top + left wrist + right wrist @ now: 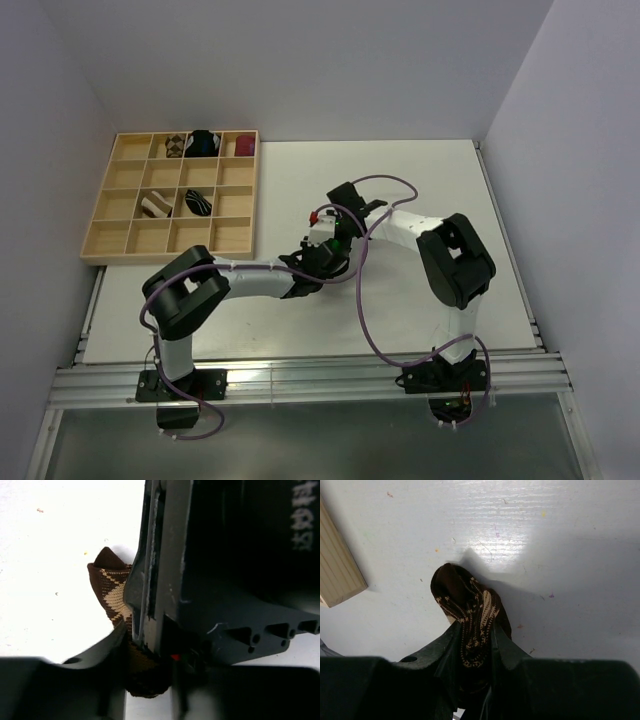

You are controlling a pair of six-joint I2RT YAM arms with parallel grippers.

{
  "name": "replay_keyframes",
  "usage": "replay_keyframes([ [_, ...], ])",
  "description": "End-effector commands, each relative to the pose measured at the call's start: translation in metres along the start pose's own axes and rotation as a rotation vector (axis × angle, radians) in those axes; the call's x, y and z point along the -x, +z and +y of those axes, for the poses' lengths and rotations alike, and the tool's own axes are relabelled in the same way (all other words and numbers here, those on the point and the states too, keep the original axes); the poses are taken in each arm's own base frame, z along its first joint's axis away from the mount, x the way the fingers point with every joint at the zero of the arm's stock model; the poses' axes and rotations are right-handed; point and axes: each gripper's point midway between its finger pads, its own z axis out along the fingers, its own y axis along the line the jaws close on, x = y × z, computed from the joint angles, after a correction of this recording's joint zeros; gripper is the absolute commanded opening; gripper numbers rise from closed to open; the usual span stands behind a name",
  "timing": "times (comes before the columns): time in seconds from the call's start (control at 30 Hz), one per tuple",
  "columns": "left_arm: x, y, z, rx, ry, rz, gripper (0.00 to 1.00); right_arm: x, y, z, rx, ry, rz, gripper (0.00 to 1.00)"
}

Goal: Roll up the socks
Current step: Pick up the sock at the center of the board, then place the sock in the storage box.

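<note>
Rolling step | our right hand [475,647] clamps argyle sock [470,607] | left hand [150,667]: grip, cannot tell | next, likely: we tuck cuff

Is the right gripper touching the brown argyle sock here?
Touching. The right wrist view shows the right gripper closed on the argyle sock, with the fabric pinched between both fingers and no gap on either side.

On the table [430,180], tray [165,256] far left, sock [470,610] mid-table to its right.
</note>
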Motion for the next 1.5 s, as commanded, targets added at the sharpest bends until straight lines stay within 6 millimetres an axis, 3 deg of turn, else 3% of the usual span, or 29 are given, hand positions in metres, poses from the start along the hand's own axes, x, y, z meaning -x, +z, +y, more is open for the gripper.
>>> replay_keyframes([
  [0.0,-0.022,0.009,0.002,0.022,-0.016,0.091,0.27,0.0,-0.006,0.018,0.041,-0.018,0.015,0.07],
  [0.03,-0.023,0.01,0.003,0.026,-0.016,0.096,0.12,0.002,-0.007,0.019,0.047,-0.017,0.013,0.13],
  [0.1,-0.024,0.011,0.005,0.025,-0.023,0.101,0.0,0.006,-0.011,0.021,0.055,-0.016,0.001,0.21],
  [0.23,-0.018,0.007,0.009,0.014,-0.053,0.089,0.0,0.024,-0.025,0.026,0.083,-0.001,-0.047,0.48],
  [0.37,-0.012,0.005,0.014,0.002,-0.081,0.078,0.0,0.052,-0.053,0.035,0.136,0.03,-0.13,0.65],
  [0.47,-0.011,0.006,0.017,0.002,-0.089,0.081,0.0,0.077,-0.079,0.035,0.154,0.057,-0.207,0.71],
  [0.57,-0.01,0.008,0.018,0.004,-0.093,0.083,0.0,0.099,-0.104,0.024,0.168,0.1,-0.285,0.73],
  [0.63,-0.009,0.009,0.018,0.001,-0.094,0.085,0.0,0.113,-0.115,0.002,0.145,0.139,-0.332,0.74],
  [0.77,-0.003,0.01,0.02,0.005,-0.1,0.085,0.0,0.123,-0.144,-0.03,0.151,0.177,-0.404,0.74],
  [0.83,0.004,0.008,0.023,0.017,-0.103,0.073,0.0,0.119,-0.146,-0.053,0.13,0.195,-0.421,0.74],
  [0.93,0.025,0.005,0.032,0.039,-0.102,0.043,0.0,0.112,-0.159,-0.068,0.118,0.174,-0.463,0.75],
  [1.0,0.042,0.003,0.042,0.063,-0.108,0.019,0.0,0.103,-0.157,-0.077,0.101,0.159,-0.461,0.75],
  [1.33,0.166,-0.034,0.087,0.128,-0.115,-0.214,0.0,0.085,-0.171,-0.091,0.102,0.08,-0.527,0.77],
  [1.43,0.189,-0.035,0.119,0.185,-0.104,-0.26,0.0,0.079,-0.178,-0.09,0.123,0.051,-0.542,0.77],
  [1.47,0.199,-0.034,0.138,0.224,-0.12,-0.274,0.0,0.075,-0.176,-0.091,0.126,0.046,-0.538,0.77],
])
